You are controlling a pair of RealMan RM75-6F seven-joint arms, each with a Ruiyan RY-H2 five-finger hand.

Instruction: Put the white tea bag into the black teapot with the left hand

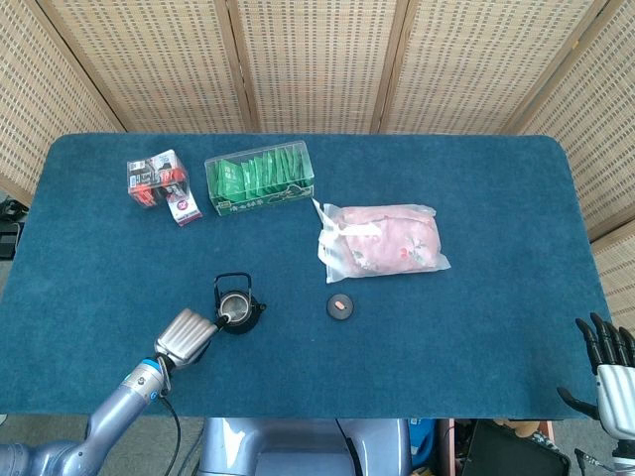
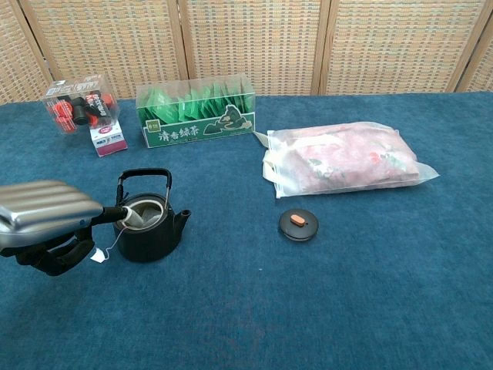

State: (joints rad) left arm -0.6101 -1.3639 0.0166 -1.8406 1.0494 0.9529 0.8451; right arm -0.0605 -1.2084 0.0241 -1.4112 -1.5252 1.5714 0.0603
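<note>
Blue table (image 2: 347,308), left robot hand (image 2: 46,220) beside black teapot (image 2: 148,227)

This looks like a staged test corner in a lab rather than anyone's home: a surface (image 1: 496,198) covered edge to edge in blue felt-like cloth stands before woven rattan folding screens (image 1: 317,59) that close off the whole 12 o'clock side. Tea things are laid out well apart like props, with a clear box of green tea packets (image 2: 196,119) toward 11 o'clock, a small black teapot (image 2: 150,223) toward 8 o'clock and a pink packet in a clear bag (image 2: 347,158) near the middle. Robot arms with metal hands reach in from 6 o'clock, cables trailing below the surface edge.
</note>
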